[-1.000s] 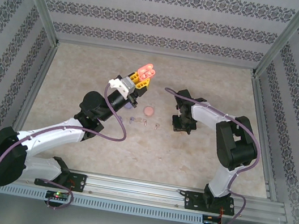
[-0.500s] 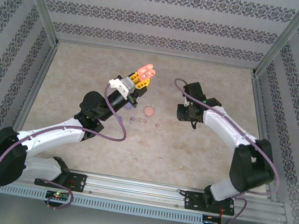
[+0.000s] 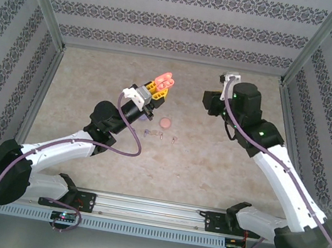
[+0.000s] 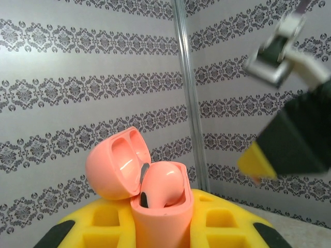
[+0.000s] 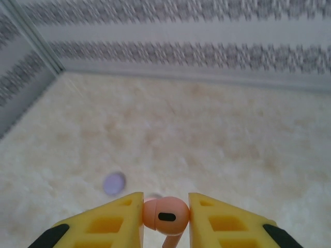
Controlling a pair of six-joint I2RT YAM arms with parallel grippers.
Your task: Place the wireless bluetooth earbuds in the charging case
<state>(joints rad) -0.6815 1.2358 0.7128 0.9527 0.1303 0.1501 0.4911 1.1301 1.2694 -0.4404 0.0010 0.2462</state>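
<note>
Right tool [image 5: 165, 213] rose w/ orange earbud [image 5: 166, 217] clamped; left tool [image 4: 162, 231] grips open case [image 4: 116, 165]

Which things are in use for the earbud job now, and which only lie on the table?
In use: open orange case, earbud inside it, second orange earbud, gripped.
Lying on the table: round case, purple case, loose earbuds.

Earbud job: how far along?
Done: one salmon earbud sits in the open salmon plastic charging case, gripped by the left fingers. In hand: right fingers pinch a matching salmon earbud. Left: seat it.
</note>
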